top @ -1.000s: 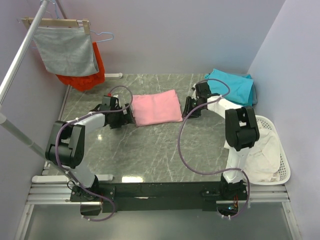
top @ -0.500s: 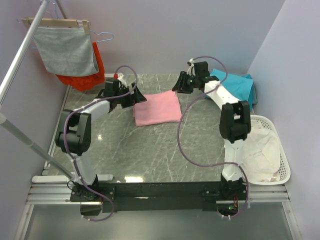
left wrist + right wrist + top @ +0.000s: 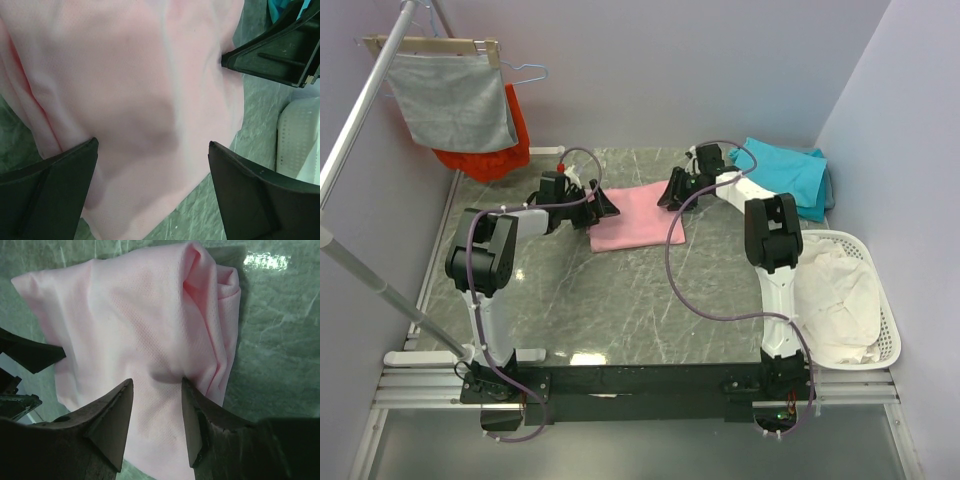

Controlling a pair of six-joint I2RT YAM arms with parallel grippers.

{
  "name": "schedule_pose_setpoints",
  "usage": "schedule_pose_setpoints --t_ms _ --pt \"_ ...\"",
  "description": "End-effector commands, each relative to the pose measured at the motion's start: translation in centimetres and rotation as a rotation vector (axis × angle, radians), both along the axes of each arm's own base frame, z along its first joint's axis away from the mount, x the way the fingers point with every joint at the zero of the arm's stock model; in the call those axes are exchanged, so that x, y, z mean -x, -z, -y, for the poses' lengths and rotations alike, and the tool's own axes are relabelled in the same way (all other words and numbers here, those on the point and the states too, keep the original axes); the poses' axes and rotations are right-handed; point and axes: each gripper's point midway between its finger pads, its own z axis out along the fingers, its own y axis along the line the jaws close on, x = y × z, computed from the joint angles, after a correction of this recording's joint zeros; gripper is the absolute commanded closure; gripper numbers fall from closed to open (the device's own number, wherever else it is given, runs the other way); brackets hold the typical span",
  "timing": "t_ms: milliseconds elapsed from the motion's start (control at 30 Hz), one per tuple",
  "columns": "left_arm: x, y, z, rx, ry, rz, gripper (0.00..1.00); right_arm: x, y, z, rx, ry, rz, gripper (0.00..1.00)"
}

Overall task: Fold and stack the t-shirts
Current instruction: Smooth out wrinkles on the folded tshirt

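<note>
Overhead, the light pink t-shirt point(image 3: 638, 218) is lying folded on the marble table point(image 3: 620, 300), toward the far side and roughly midway across. The left gripper point(image 3: 607, 205) is sitting at the shirt's far left corner and the right gripper point(image 3: 670, 192) at its far right corner, so the cloth is lying between the 2 arms. At the far right corner of the table, the teal t-shirts point(image 3: 788, 172) are lying in a pile, well apart from the pink one. A white basket point(image 3: 886, 330) of pale cloth is sitting at the right edge. A grey cloth point(image 3: 453, 100) and an orange-red garment point(image 3: 512, 148) are hanging at the far left.

Through the left wrist camera, the left gripper's point(image 3: 152, 145) jaws are standing wide apart. Pink cloth is filling the whole gap between its 2 fingers point(image 3: 55, 185), and nothing is pinched. Across the shirt, the right gripper's black finger point(image 3: 272, 52) is touching the opposite edge.

Through the right wrist camera, the right gripper's point(image 3: 157, 381) jaws are also standing apart, though more narrowly. Both fingertips point(image 3: 192, 415) are resting on the pink cloth, with a strip of it lying between them and a small dark dimple showing at the tips. Folded layers are bunching along the shirt's right side, and the left gripper point(image 3: 30, 354) is showing at its left edge.
</note>
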Motion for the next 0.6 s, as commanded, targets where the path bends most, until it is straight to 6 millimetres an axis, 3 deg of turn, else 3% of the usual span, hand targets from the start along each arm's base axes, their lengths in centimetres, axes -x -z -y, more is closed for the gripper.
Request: schedule_pose_setpoints --t_ms 0,67,167,200,267,300,367,500,567 --pt "1.5 2.8 -1.5 -0.094 -0.036 -0.052 0.0 2.3 2.8 2.8 0.155 0.05 -0.106 0.48" --pt "2.0 3.3 -2.1 -0.129 -0.039 -0.061 0.0 3.5 3.9 3.3 0.16 0.064 -0.143 0.48" --pt "3.1 4.0 -2.9 -0.183 -0.027 -0.08 0.01 5.0 3.9 3.6 0.158 0.076 -0.157 0.48" --pt "3.2 4.1 -3.2 -0.205 -0.032 -0.081 0.01 5.2 3.1 3.7 0.156 0.075 -0.139 0.48" --pt "3.5 3.7 -3.5 -0.221 -0.025 -0.072 0.01 6.6 3.6 4.0 0.17 0.071 -0.146 0.48" --pt "3.5 3.3 -3.3 -0.213 -0.017 -0.065 0.01 6.7 2.2 3.8 0.148 0.054 -0.111 0.48" --pt "3.2 1.8 -2.6 -0.182 0.005 -0.025 0.0 6.9 1.7 3.4 0.115 0.029 -0.057 0.48" --pt "1.8 -2.0 -1.7 -0.158 0.021 0.044 0.01 6.6 -2.9 2.1 0.007 -0.006 0.084 0.48" --pt "1.4 -4.2 -1.7 -0.163 0.007 0.093 0.0 6.3 -4.1 2.1 -0.003 0.011 0.134 0.46"
